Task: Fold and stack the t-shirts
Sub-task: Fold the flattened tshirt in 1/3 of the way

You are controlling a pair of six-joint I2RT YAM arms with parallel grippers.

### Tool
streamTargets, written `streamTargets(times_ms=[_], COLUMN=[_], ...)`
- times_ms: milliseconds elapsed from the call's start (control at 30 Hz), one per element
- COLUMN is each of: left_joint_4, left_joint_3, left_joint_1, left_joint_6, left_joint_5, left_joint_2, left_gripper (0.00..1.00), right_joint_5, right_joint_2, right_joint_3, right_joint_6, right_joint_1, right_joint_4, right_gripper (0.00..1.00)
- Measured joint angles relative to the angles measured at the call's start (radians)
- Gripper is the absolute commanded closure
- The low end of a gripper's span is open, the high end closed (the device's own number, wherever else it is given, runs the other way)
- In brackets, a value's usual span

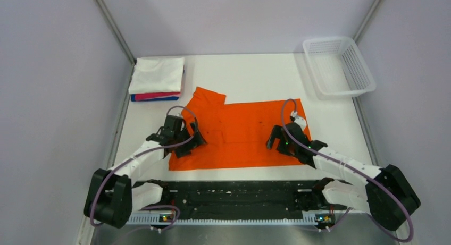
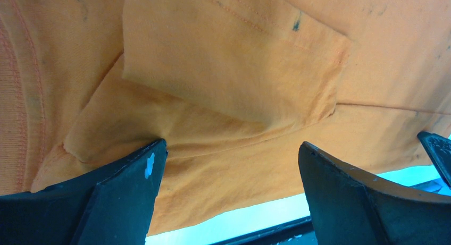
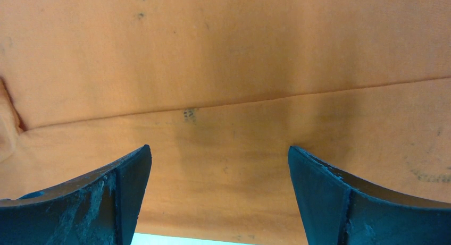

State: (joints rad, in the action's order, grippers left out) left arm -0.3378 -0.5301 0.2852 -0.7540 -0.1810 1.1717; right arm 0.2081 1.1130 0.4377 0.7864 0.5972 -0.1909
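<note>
An orange t-shirt (image 1: 242, 136) lies flat in the middle of the table, partly folded lengthwise, with one sleeve (image 1: 208, 99) sticking out at the back left. My left gripper (image 1: 187, 143) is open over its left end, above the tucked-in sleeve (image 2: 228, 59). Over the shirt's right part my right gripper (image 1: 277, 140) is open as well, with only a fold line (image 3: 223, 104) and flat cloth between its fingers. At the back left sits a stack of folded t-shirts (image 1: 157, 79), white on top, pink-red and blue beneath.
A white plastic mesh basket (image 1: 339, 67) stands at the back right corner. Grey walls close in on the table's left and right sides. The black rail of the arm bases (image 1: 234, 194) runs along the near edge.
</note>
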Motion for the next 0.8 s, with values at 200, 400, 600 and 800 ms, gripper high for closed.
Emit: streamTargets(times_ms=[200, 400, 600, 800], left_joint_4=[-0.089, -0.14, -0.292, -0.265], left_joint_3=[0.071, 0.078, -0.107, -0.382], left_joint_1=[0.026, 0.026, 0.026, 0.026], left_joint_6=[-0.057, -0.076, -0.019, 0.049], left_joint_5=[0.055, 0.098, 0.142, 0.224], left_joint_2=[-0.151, -0.195, -0.193, -0.082], left_gripper=[0.01, 0.01, 0.01, 0.01], right_joint_5=[0.01, 0.019, 0.159, 0.338], right_joint_2=[-0.145, -0.191, -0.196, -0.192], right_joint_3=[-0.063, -0.07, 0.046, 0.204], right_joint_6=[0.115, 0.146, 0.1, 0.029], right_joint_1=[0.072, 0.081, 0.082, 0.056], right_joint_4=[-0.085, -0.135, -0.242, -0.175], right_gripper=[0.01, 0.01, 0.01, 0.01])
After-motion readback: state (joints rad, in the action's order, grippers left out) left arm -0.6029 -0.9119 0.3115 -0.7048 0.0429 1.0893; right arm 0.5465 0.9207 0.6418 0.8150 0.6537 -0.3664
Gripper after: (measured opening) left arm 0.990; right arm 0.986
